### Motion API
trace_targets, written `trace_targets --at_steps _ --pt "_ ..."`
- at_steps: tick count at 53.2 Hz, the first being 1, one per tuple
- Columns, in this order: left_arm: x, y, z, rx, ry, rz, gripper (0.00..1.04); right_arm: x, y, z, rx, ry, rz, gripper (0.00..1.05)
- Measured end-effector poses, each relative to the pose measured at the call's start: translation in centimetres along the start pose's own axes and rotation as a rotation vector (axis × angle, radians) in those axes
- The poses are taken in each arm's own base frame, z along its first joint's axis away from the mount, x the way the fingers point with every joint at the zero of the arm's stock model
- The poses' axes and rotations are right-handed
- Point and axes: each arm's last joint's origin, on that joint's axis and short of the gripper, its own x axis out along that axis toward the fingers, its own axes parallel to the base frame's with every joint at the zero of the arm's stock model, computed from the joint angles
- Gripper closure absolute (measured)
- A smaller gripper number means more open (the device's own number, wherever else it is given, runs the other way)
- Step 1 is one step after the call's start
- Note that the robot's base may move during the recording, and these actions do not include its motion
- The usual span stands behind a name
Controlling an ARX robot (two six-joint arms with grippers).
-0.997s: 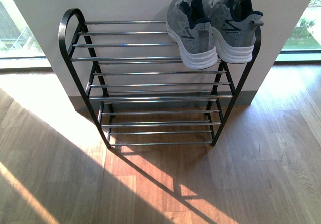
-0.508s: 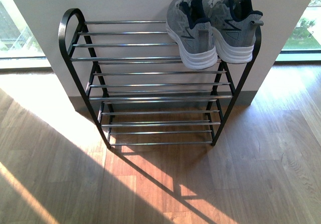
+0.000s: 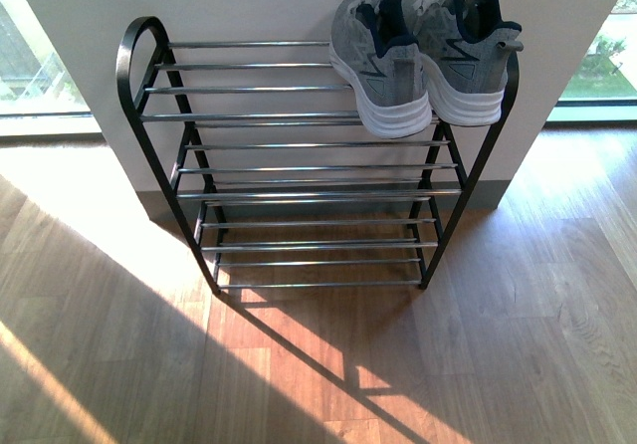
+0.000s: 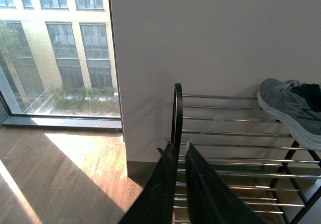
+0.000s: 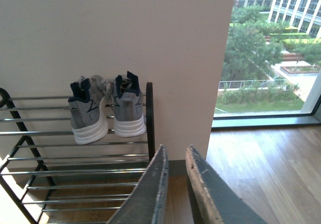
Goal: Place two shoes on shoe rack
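Two grey knit sneakers with white soles stand side by side on the top tier of the shoe rack (image 3: 299, 170), at its right end: one sneaker (image 3: 380, 61) and its mate (image 3: 460, 56), heels toward me. The right wrist view shows the same pair, one shoe (image 5: 88, 114) beside the other (image 5: 128, 109). In the left wrist view only one grey sneaker (image 4: 291, 108) shows at the rack's (image 4: 176, 113) far end. My left gripper (image 4: 177, 148) is shut and holds nothing. My right gripper (image 5: 175, 151) is shut and empty too. Neither arm appears in the front view.
The rack (image 5: 149, 118) stands against a white wall (image 3: 299, 6) on a wooden floor (image 3: 498, 344). Floor-length windows (image 4: 55, 48) flank the wall on both sides. Sunlight and rack shadows fall across the floor in front.
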Motion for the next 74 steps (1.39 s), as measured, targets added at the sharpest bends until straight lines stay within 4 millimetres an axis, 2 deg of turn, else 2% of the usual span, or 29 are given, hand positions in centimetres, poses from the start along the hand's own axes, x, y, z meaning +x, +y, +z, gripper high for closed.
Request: trace_targets --at_steps 4,10,19,25,28,74 --pt "0.00 0.00 0.00 0.000 0.000 0.000 0.82 0.00 0.00 0.00 0.000 0.000 0.000 0.79" --pt "0.00 0.00 0.00 0.000 0.000 0.000 0.55 0.00 0.00 0.00 0.000 0.000 0.000 0.53" --pt "0.00 0.00 0.00 0.000 0.000 0.002 0.30 0.00 0.01 0.00 0.000 0.000 0.004 0.27" --pt "0.00 0.01 0.00 0.002 0.000 0.003 0.08 0.00 0.01 0.00 0.000 0.000 0.004 0.08" --pt "0.00 0.01 0.00 0.002 0.000 0.002 0.10 0.00 0.01 0.00 0.000 0.000 0.003 0.09" --pt "0.00 0.01 0.01 0.004 -0.001 0.000 0.09 0.00 0.00 0.00 0.000 0.000 0.000 0.09"
